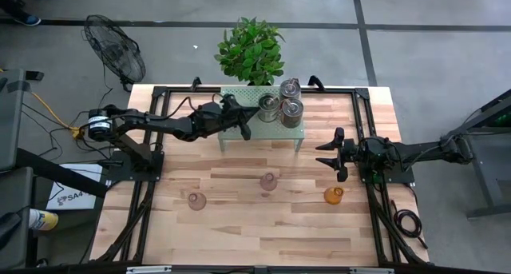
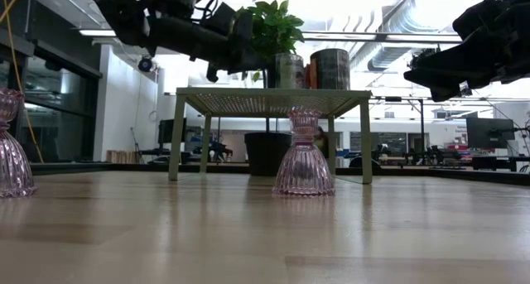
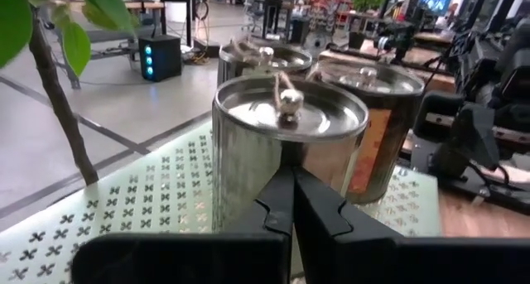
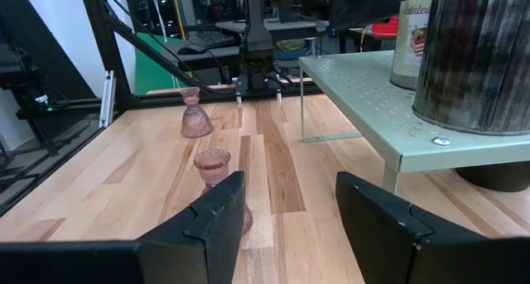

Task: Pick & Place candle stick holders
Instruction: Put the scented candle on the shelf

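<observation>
Three shiny silver round holders (image 1: 267,108) (image 1: 290,89) (image 1: 292,113) stand on the green perforated shelf (image 1: 275,132) at the table's far side. Two pale pink glass holders (image 1: 269,180) (image 1: 197,200) and an amber one (image 1: 334,195) stand upright on the table nearer the front. My left gripper (image 3: 291,189) is shut, over the shelf, its tips right in front of the nearest silver holder (image 3: 286,143). My right gripper (image 1: 335,154) is open and empty above the table at the right, facing the pink holders (image 4: 214,164) (image 4: 196,114). My left gripper's shut fingertips (image 3: 281,193) point level at the upper side wall of the nearest silver holder, which stands upright on the shelf. I cannot tell whether they touch it.
A potted plant (image 1: 251,50) stands just behind the shelf, and its stem (image 3: 58,93) is close to my left arm. A fan (image 1: 116,57) stands off the table's far left corner. Black frame rails (image 1: 367,122) run along the table's sides.
</observation>
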Robot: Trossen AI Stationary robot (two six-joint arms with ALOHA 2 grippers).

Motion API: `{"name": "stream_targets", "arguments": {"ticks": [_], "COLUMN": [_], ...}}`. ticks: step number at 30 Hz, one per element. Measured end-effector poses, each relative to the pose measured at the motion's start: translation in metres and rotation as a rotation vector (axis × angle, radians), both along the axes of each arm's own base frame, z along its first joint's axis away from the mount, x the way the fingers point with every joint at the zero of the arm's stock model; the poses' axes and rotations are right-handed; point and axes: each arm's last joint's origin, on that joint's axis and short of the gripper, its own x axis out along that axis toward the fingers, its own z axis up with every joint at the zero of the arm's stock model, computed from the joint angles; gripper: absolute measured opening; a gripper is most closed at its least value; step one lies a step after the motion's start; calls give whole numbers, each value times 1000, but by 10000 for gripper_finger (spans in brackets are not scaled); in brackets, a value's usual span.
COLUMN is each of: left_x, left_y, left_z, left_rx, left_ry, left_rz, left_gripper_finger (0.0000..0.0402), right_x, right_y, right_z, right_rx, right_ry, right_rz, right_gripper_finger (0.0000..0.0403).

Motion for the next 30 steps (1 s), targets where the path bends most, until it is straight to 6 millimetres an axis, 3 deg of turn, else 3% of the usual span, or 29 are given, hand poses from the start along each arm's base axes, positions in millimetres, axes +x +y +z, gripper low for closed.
{"name": "stream_targets", "arguments": {"ticks": [30], "left_x": [-5], "left_y": [17], "left_z": [-1], "left_rx": [1], "left_ry": [14], "left_rz": [16], "left_gripper_finger": [0], "right_x": [0], "right_y": [0], "right_z": [0], "right_rx": [0], "right_ry": [0], "right_rz": [0], "right_gripper_finger": [185]}}
